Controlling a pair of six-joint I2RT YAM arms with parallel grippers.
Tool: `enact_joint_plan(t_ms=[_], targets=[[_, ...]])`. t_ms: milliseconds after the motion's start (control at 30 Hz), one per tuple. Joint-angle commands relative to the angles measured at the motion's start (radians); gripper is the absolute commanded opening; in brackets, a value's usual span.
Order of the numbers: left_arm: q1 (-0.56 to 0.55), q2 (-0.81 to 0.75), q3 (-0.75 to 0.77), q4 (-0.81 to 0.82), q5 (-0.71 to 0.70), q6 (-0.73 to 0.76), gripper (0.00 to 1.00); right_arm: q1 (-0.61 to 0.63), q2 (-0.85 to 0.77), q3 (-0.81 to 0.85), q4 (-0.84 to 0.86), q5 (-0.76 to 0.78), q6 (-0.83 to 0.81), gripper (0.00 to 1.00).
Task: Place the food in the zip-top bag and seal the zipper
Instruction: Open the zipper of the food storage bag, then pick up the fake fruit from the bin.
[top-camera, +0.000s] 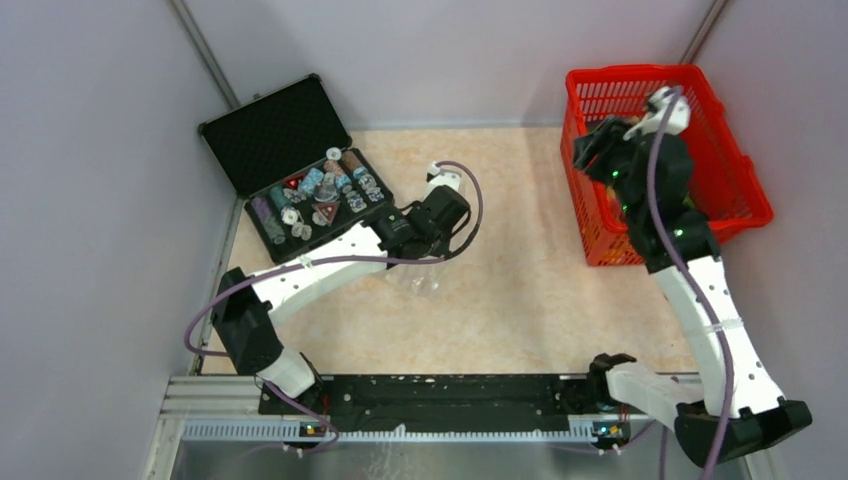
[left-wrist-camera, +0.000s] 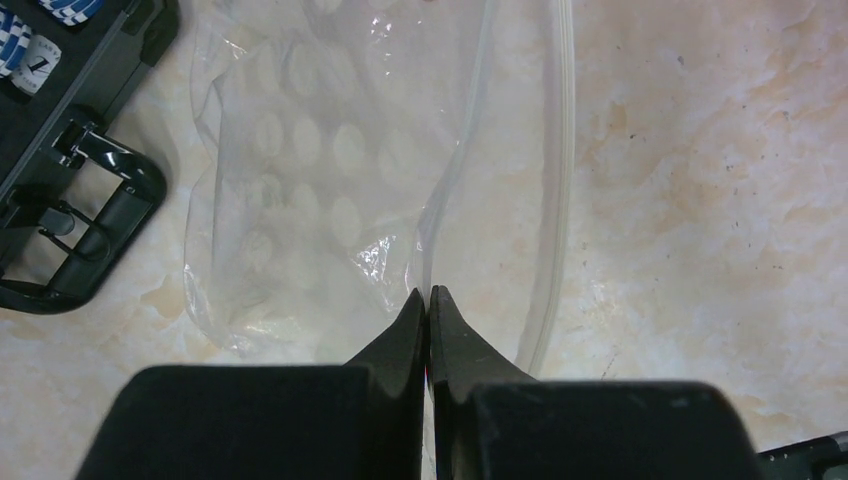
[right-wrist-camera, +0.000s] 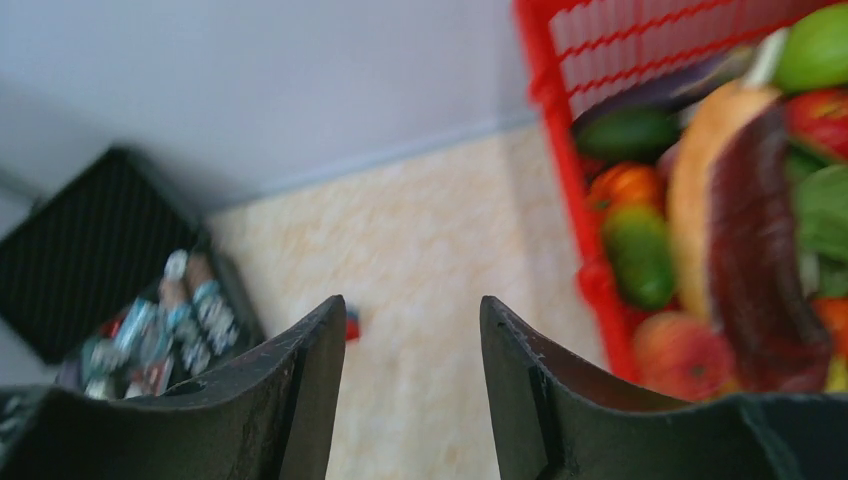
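The clear zip-top bag (left-wrist-camera: 300, 190) hangs crumpled from my left gripper, seen in the top view as a small glinting patch (top-camera: 426, 281). Its whitish zipper (left-wrist-camera: 562, 150) runs along the right edge, and one lip of the bag's mouth curves into my left gripper (left-wrist-camera: 428, 296), which is shut on that lip. The food (right-wrist-camera: 640, 255) sits in the red basket (top-camera: 742, 190): green, orange and red pieces and a purple eggplant (right-wrist-camera: 760, 260). My right gripper (right-wrist-camera: 412, 310) hangs open beside the basket's left wall with nothing between its fingers.
An open black case (top-camera: 280, 130) of poker chips stands at the back left, and its latch (left-wrist-camera: 95, 215) lies close to the bag. A small red-and-blue brick (right-wrist-camera: 350, 325) lies on the table. Grey walls close in the table.
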Motion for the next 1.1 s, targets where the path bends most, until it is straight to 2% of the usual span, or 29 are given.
enact_joint_plan(t_ms=[0,167,233,300,500,700,967,1033,1067], targets=[[0.004,-0.001,0.000,0.047,0.044,0.020,0.00,-0.217,0.108,0.166,-0.060,-0.051,-0.063,0.52],[0.004,-0.010,-0.014,0.055,0.071,0.025,0.00,-0.484,0.246,0.202,-0.025,-0.219,-0.023,0.54],[0.004,-0.018,-0.027,0.061,0.072,0.031,0.00,-0.560,0.291,0.210,-0.004,-0.316,-0.016,0.55],[0.004,-0.024,-0.034,0.064,0.071,0.032,0.00,-0.608,0.340,0.241,-0.004,-0.333,-0.021,0.55],[0.004,-0.028,-0.039,0.073,0.082,0.050,0.00,-0.673,0.491,0.356,-0.049,-0.295,-0.069,0.57],[0.004,-0.040,-0.043,0.080,0.095,0.077,0.00,-0.797,0.567,0.364,-0.048,-0.357,-0.065,0.58],[0.015,-0.047,-0.042,0.105,0.138,0.105,0.00,-0.808,0.699,0.435,0.053,-0.385,-0.141,0.58],[0.015,-0.044,-0.038,0.107,0.149,0.111,0.00,-0.808,0.764,0.500,0.050,-0.407,-0.157,0.61],[0.015,-0.043,-0.037,0.107,0.153,0.112,0.00,-0.808,0.796,0.523,0.058,-0.403,-0.155,0.66]])
